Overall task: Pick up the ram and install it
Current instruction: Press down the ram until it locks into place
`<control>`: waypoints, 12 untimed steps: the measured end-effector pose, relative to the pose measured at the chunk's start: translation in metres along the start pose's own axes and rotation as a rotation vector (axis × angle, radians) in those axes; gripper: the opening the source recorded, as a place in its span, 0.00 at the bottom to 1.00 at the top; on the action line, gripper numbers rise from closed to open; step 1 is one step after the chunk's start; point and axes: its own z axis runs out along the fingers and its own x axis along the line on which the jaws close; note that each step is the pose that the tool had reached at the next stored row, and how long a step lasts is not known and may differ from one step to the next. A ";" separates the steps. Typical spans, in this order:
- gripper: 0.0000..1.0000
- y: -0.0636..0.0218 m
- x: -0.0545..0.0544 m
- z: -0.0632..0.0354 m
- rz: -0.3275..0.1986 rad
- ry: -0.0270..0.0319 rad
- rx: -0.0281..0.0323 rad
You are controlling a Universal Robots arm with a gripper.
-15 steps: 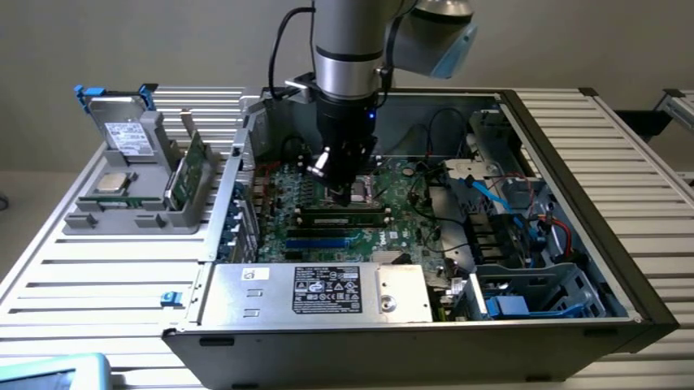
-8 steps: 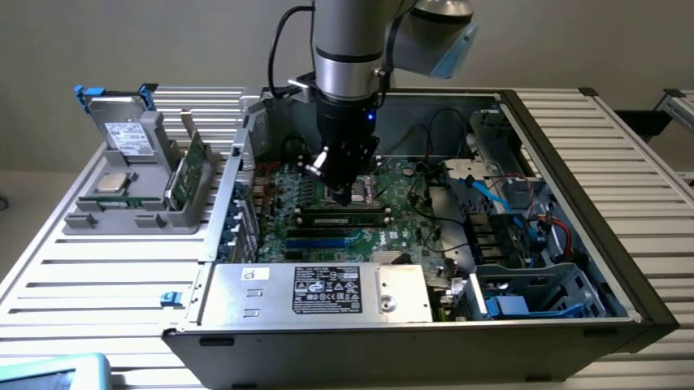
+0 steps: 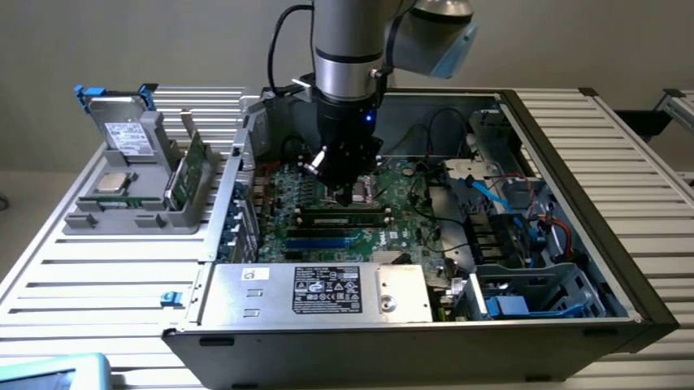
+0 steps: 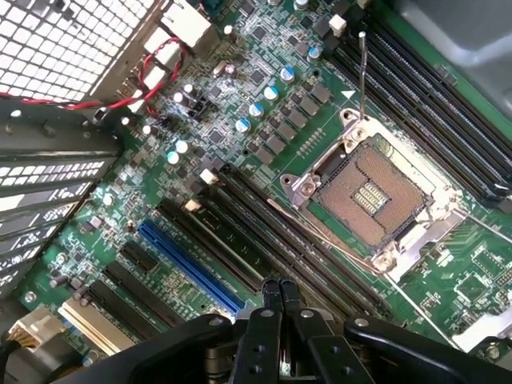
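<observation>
The ram [image 3: 193,166], a slim green circuit-board stick, stands on edge in a memory slot on the motherboard, inside the computer case. My gripper [image 3: 349,197] hangs inside the open case, low over the green motherboard [image 3: 407,195], close to that stick. In the wrist view the fingertips [image 4: 270,290] are pressed together with nothing between them, so the gripper [image 4: 280,290] is shut. It hovers over the long black memory slots [image 4: 304,248], beside the open processor socket [image 4: 372,196].
The grey holder outside the case carries a grey drive box [image 3: 128,134] and a square silver chip [image 3: 112,183]. Inside the case are a power supply box [image 3: 325,292], a drive cage with blue parts [image 3: 531,292], loose cables [image 3: 456,130] and a perforated rear wall [image 4: 72,48].
</observation>
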 end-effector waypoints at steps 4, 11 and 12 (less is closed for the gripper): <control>0.11 0.0000 0.000 0.0000 0.036 -0.0110 0.0114; 0.11 0.0000 0.000 0.0003 0.126 -0.0090 0.0121; 0.11 0.0001 0.000 0.0004 0.142 -0.0077 0.0111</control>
